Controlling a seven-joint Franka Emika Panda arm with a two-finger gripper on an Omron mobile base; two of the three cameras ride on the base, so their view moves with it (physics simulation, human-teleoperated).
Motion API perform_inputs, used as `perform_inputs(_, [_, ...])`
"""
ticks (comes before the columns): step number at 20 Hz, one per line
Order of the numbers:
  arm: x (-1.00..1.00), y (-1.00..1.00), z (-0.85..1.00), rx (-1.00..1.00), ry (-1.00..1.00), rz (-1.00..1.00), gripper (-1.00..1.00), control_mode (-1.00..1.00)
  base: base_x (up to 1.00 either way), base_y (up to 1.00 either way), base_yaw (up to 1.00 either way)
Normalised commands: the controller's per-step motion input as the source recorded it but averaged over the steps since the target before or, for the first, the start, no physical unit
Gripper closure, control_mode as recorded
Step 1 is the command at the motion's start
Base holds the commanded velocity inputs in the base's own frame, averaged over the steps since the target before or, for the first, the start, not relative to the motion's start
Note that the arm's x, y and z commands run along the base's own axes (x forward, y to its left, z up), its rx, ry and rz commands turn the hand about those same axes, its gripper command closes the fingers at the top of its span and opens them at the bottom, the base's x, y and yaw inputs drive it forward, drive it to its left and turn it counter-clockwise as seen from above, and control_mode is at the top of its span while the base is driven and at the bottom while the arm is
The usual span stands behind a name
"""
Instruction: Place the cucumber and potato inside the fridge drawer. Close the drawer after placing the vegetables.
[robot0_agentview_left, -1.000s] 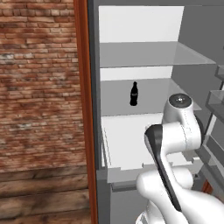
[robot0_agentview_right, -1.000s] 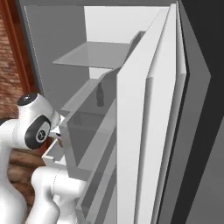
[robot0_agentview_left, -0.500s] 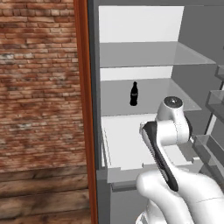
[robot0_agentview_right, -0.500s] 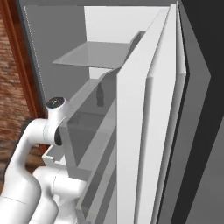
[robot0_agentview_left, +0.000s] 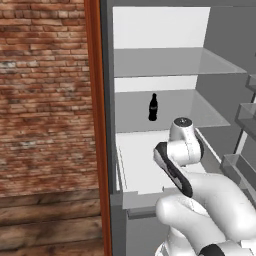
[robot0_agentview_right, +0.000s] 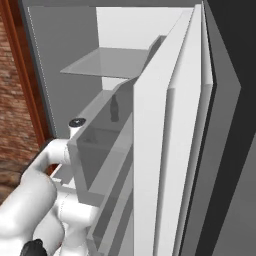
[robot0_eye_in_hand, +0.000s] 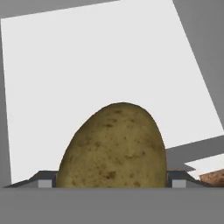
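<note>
1. The hand (robot0_eye_in_hand: 112, 186) has its fingers wide apart around the potato (robot0_eye_in_hand: 113, 146), low centre of the hand view; looks clamped on it.
2. Behind the potato there is the white drawer (robot0_eye_in_hand: 87, 65) floor.
3. The left base view has the drawer pulled out mid-frame, with the arm (robot0_agentview_left: 182, 165) blocking its right side.
4. A dark bottle (robot0_agentview_left: 153, 107) stands on the shelf (robot0_agentview_left: 165, 105) above.

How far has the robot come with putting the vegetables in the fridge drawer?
Done: the fridge drawer stands pulled out, its white floor showing bare. In hand: the potato sits between the fingers of the end effector, held above that white floor in the hand view. Left: release the potato into the drawer, bring the cucumber, then push the drawer shut.
</note>
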Motion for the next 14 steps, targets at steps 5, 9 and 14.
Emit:
perform_inputs(5, [0.48,0.0,-0.61,0.0,0.04,0.0,1.0,-1.0,0.0,0.0,0.0])
perform_inputs(9, [0.31,0.0,-0.57,0.0,0.01,0.0,1.0,-1.0,0.0,0.0,0.0])
perform_inputs(14, [0.28,0.0,-0.44,0.0,0.0,0.0,1.0,-1.0,0.0,0.0,0.0])
